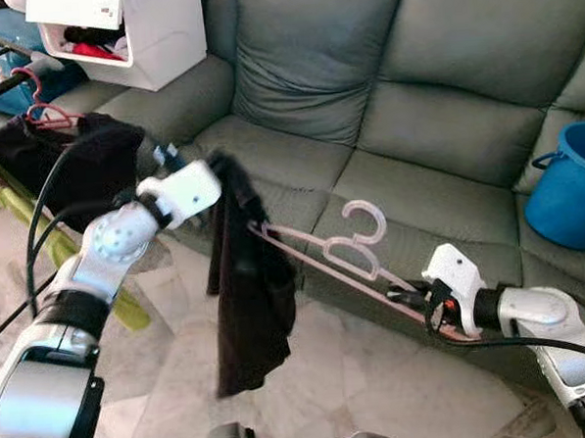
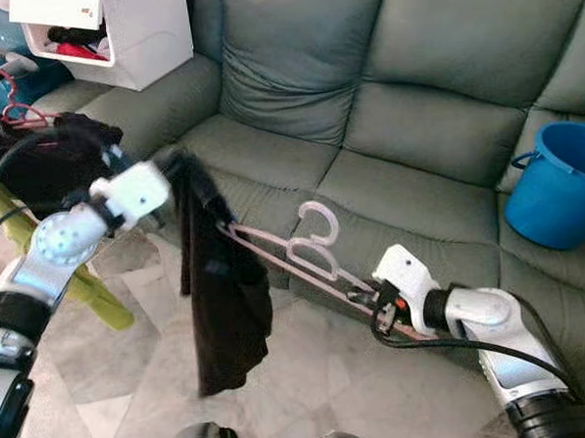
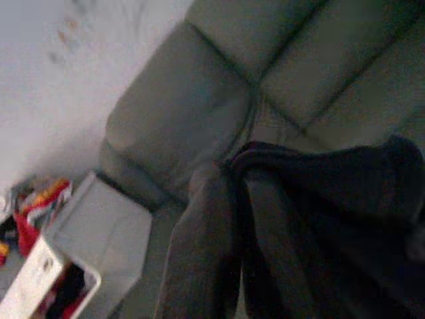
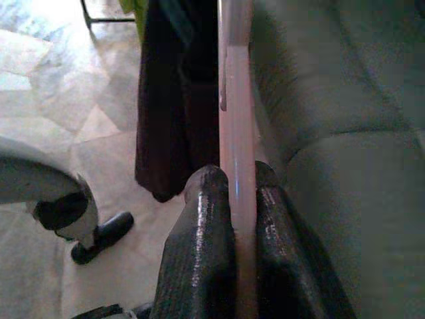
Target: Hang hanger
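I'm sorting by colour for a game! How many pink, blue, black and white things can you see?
Pink: 2, the hanger in the right gripper and the far hanger.
Blue: 2, the bucket and the box behind the rack.
Black: 2, the cloth in the left gripper and the far garment.
White: 1, the white box.
Total: 7.

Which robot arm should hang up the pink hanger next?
Probably the right. The right gripper is already shut on the pink hanger, while the left gripper holds the dark cloth draped over its far end. The rack sits on the robot's left, though, so it would need to turn.
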{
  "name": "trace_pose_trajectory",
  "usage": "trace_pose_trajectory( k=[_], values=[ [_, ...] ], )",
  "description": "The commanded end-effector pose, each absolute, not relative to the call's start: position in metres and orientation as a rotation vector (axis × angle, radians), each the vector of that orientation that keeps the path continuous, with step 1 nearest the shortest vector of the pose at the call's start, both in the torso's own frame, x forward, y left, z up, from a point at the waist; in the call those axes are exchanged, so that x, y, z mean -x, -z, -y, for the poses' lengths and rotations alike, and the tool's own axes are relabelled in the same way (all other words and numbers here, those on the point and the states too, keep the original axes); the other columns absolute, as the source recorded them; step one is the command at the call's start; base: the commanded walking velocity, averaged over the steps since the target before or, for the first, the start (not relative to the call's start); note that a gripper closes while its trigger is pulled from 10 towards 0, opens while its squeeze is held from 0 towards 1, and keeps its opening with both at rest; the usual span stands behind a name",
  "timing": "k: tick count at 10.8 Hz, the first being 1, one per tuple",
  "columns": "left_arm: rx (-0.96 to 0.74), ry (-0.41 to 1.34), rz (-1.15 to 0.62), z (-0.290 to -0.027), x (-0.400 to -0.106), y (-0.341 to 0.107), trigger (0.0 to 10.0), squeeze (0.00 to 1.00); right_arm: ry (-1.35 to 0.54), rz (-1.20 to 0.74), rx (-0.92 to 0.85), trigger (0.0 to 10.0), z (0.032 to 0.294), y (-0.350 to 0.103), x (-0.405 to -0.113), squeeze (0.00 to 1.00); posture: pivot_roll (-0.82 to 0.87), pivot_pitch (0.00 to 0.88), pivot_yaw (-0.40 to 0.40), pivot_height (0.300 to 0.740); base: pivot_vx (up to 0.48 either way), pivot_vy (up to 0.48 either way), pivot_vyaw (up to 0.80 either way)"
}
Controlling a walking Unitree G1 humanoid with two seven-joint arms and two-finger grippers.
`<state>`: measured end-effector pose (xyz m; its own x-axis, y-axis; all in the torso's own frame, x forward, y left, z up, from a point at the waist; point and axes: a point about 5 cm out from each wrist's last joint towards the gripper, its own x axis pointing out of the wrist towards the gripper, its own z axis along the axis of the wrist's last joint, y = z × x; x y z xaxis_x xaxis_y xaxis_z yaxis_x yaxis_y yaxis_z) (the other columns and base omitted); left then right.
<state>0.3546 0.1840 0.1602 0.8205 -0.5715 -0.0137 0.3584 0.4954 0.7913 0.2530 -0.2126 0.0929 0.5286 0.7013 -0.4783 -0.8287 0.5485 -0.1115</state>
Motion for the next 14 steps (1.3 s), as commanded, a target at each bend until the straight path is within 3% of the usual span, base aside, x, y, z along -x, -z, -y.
trace_pose_trajectory(
  k=[1,6,8,9,11,14],
  values=[
    [-0.9,0.533,0.278,-0.188,-0.357,-0.167,10.0,0.0,-0.949,-0.33,0.37,10.0,0.209,-0.113,-0.259,0.0,-0.11,0.0,-0.016,0.74,0.0,0.0,0.0],
    [-0.915,0.598,0.272,-0.178,-0.354,-0.16,10.0,0.0,-0.945,-0.304,0.424,10.0,0.21,-0.119,-0.264,0.0,-0.11,0.0,-0.019,0.74,0.0,0.0,0.0],
    [-0.988,0.478,0.16,-0.2,-0.36,-0.152,10.0,0.0,-0.967,-0.34,0.417,10.0,0.211,-0.12,-0.26,0.0,-0.11,0.0,-0.017,0.74,0.0,0.0,0.0],
    [-0.941,0.451,0.185,-0.2,-0.363,-0.16,10.0,0.0,-0.917,-0.434,0.51,10.0,0.226,-0.104,-0.257,0.0,-0.11,0.0,-0.017,0.74,0.0,0.0,0.0],
    [-0.945,0.44,0.211,-0.198,-0.364,-0.165,10.0,0.0,-0.819,-0.484,0.472,10.0,0.236,-0.094,-0.258,0.0,-0.11,0.0,-0.012,0.74,0.0,0.0,0.0],
    [-0.922,0.446,0.241,-0.192,-0.365,-0.171,10.0,0.0,-0.851,-0.489,0.438,10.0,0.228,-0.081,-0.258,0.0,-0.11,0.0,-0.011,0.74,0.0,0.0,0.0]
  ],
)
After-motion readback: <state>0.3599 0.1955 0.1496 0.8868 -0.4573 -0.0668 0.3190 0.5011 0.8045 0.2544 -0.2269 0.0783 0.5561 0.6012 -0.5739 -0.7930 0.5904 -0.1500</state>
